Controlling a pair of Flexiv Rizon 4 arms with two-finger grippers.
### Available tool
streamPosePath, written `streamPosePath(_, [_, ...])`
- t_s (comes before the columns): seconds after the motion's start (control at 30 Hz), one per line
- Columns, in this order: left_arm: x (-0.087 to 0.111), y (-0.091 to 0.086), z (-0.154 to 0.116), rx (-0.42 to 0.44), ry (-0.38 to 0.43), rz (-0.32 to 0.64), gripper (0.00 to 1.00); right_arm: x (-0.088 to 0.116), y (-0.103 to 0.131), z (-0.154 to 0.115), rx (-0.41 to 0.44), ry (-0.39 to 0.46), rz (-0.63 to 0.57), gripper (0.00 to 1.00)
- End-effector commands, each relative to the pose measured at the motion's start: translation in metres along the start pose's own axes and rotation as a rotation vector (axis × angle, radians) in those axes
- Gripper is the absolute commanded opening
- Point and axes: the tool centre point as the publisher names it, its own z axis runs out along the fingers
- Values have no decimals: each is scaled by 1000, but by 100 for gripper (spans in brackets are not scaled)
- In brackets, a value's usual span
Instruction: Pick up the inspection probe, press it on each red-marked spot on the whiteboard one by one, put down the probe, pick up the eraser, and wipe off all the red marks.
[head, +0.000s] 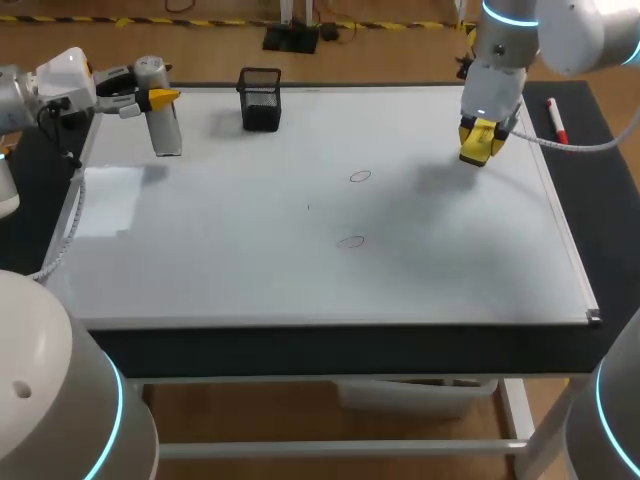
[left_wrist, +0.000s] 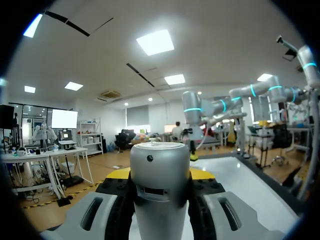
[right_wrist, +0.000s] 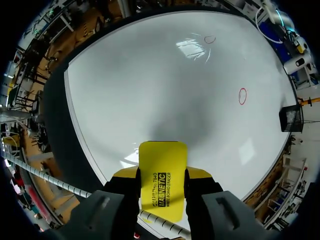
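The inspection probe (head: 165, 125), a silver cylinder, hangs upright over the whiteboard's (head: 250, 280) far left corner. My left gripper (head: 158, 98) is shut on it. In the left wrist view the probe (left_wrist: 160, 175) fills the gap between the yellow-tipped fingers (left_wrist: 120, 174). My right gripper (head: 482, 140) is shut on the yellow eraser (head: 478, 150) just above the board's far right part. In the right wrist view the eraser (right_wrist: 161, 175) sticks out ahead of the fingers. Two red ovals (head: 360, 176) (head: 350, 241) are drawn mid-board, and both ovals (right_wrist: 242, 95) (right_wrist: 210, 39) also show ahead of the eraser.
A black mesh cup (head: 261, 98) stands on the board's far edge, right of the probe. A red marker (head: 556, 120) lies on the dark table beside the board's right edge. The board has a raised metal frame (head: 570, 250).
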Motion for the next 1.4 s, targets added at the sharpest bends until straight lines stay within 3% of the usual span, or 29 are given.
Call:
streamPosePath(0.03, [7,-4,10,1,17,-4,0,1,0,-1,2,1,-2,0])
streamPosePath(0.3, [38,-9,61,16,124,-14,0,1,0,-1,2,1,-2,0])
streamPosePath(0.67, [74,-13,124,29,210,-21,0,1,0,-1,2,1,-2,0])
streamPosePath(1.4, [123,-4,213,45,264,-67,0,1,0,-1,2,1,-2,0])
